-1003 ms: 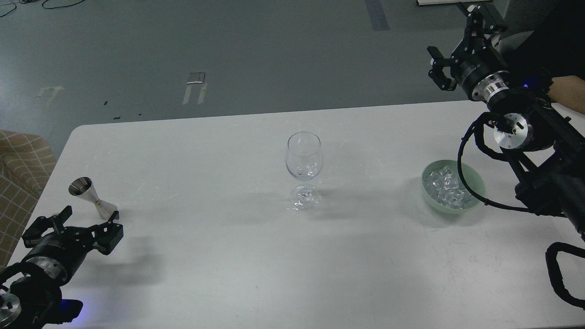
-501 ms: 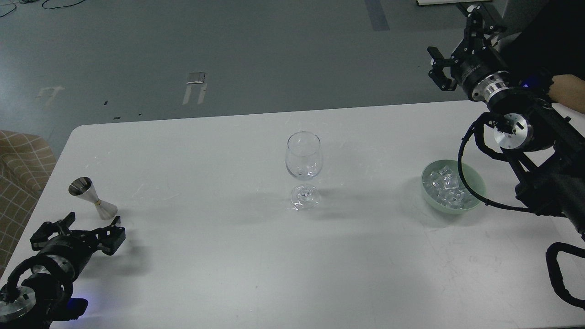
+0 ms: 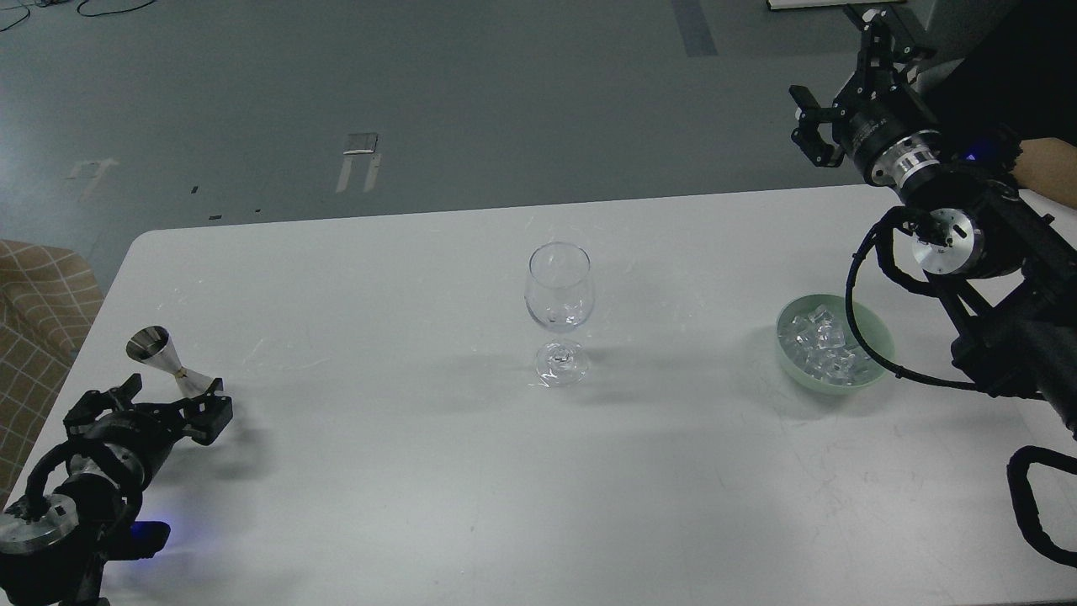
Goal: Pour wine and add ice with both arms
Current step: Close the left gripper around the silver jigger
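**Lower left of the frame: a tippable measuring cup sits right at the reaching gripper**

At the lower left, the metal measuring cup stands upright on the white table, its narrow waist just beyond the tips of the left gripper. That gripper's fingers are spread apart, with nothing between them. The cup is tall for its small foot, so a finger brushing its side before the other finger arrives would likely knock it over or skate it toward the table's left edge, which is near. Whether it holds any liquid cannot be told from this view; if it does, a tilt during the grasp would spill it.

At centre frame the wine glass stands upright and looks empty, well apart from both arms. Its thin stem and top-heavy bowl make it easy to topple if the cup's rim strikes it during the pour.

At the right, the ice lies heaped in a pale green bowl. The cubes are small and glassy, probably slippery, so one could squirt out of a pinch. A black cable loops in the air above the bowl, not touching it. The right gripper hangs high at the upper right, fingers apart, empty.
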`<action>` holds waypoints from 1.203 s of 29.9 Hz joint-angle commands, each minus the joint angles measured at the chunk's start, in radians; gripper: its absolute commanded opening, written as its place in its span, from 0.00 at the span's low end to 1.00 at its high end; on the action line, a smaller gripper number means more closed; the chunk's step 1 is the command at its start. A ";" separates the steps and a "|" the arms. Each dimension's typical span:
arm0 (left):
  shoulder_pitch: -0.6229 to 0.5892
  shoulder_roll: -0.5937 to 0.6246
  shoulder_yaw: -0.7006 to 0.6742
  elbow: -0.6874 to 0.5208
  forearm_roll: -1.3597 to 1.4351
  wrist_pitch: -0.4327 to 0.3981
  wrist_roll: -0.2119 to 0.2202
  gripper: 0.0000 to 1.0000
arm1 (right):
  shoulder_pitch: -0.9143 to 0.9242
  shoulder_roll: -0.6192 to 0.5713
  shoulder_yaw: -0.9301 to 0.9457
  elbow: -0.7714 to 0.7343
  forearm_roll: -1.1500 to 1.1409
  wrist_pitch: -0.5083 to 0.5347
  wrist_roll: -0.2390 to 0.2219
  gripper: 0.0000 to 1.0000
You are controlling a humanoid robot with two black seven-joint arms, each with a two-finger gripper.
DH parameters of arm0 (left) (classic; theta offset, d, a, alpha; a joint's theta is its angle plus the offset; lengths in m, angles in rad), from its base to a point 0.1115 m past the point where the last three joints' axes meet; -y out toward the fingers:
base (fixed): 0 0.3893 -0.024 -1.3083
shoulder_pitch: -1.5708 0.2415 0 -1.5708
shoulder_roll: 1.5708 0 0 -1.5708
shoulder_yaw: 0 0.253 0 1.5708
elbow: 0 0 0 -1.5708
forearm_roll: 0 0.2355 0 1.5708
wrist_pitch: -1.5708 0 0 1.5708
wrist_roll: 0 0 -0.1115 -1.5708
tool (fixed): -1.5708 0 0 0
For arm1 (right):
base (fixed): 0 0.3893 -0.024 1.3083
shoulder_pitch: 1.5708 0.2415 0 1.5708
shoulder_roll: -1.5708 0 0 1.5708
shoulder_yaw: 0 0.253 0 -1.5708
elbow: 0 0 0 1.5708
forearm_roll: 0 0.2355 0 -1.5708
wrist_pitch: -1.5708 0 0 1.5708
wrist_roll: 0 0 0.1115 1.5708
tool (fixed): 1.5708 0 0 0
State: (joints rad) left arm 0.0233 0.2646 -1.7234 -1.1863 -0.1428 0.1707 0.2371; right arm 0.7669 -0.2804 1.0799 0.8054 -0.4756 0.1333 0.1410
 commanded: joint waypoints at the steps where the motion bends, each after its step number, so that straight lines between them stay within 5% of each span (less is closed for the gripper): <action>1: -0.016 0.002 0.001 0.030 0.000 -0.022 -0.001 0.99 | 0.000 0.000 0.000 0.000 0.000 0.000 0.000 1.00; 10: -0.042 0.008 0.001 0.056 0.002 -0.046 -0.004 0.95 | 0.000 0.001 0.002 0.002 -0.032 0.000 0.002 1.00; 17: -0.045 0.005 0.010 0.056 0.035 -0.048 -0.041 0.74 | 0.000 0.000 0.002 0.002 -0.032 0.000 0.002 1.00; 29: -0.045 0.005 0.021 0.056 0.037 -0.048 -0.042 0.68 | 0.002 -0.002 0.003 0.002 -0.032 0.000 0.002 1.00; 36: -0.057 0.002 0.022 0.083 0.037 -0.123 -0.042 0.59 | 0.000 -0.002 0.002 0.002 -0.032 0.000 0.002 1.00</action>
State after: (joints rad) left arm -0.0261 0.2676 -1.7027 -1.1216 -0.1055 0.0792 0.1943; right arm 0.7685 -0.2823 1.0825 0.8069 -0.5078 0.1337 0.1427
